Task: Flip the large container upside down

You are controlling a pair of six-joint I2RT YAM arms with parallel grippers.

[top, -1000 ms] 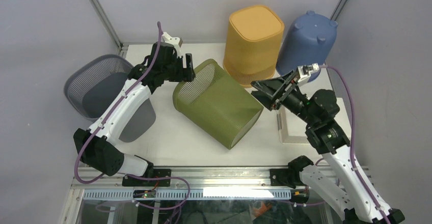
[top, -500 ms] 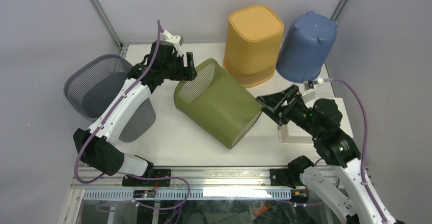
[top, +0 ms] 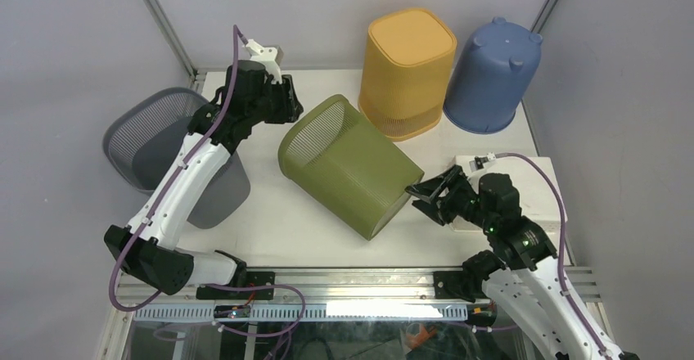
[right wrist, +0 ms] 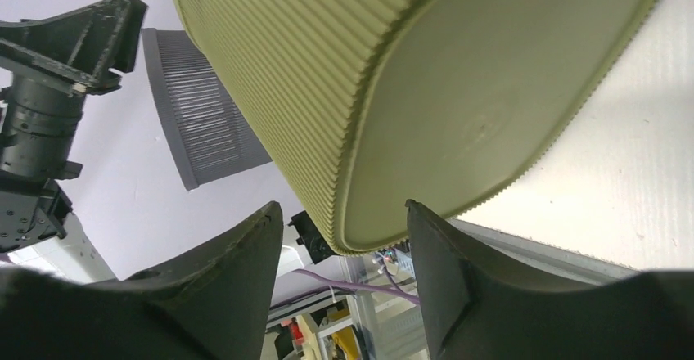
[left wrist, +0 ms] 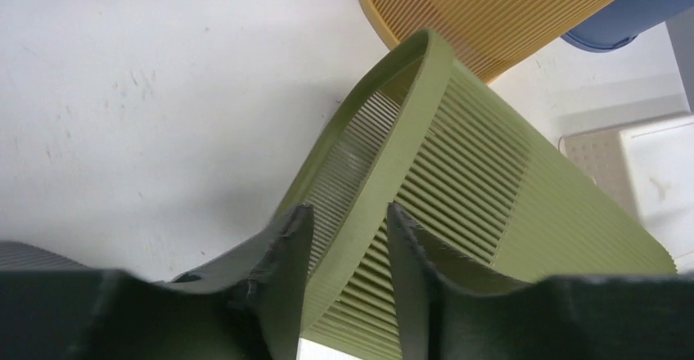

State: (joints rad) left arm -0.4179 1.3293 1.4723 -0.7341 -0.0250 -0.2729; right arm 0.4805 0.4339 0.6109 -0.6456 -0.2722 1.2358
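Note:
The large olive-green ribbed container (top: 352, 168) lies on its side in the middle of the table, mouth to the back left and base to the front right. My left gripper (top: 288, 106) is open at the mouth. In the left wrist view the left gripper (left wrist: 348, 217) has its fingers standing on either side of the green rim (left wrist: 409, 123) with gaps showing. My right gripper (top: 421, 192) is open and empty just off the base. In the right wrist view the right gripper (right wrist: 342, 206) faces the flat base (right wrist: 491, 106), apart from it.
A yellow container (top: 409, 69) and a blue one (top: 493, 74) stand upside down at the back. A grey mesh basket (top: 159, 147) lies on its side at the left. A white tray (top: 540, 180) sits at the right edge, behind my right arm.
My right gripper has swung down and toward the near edge, from beside the container's top to low at its base. My left gripper has risen slightly at the rim.

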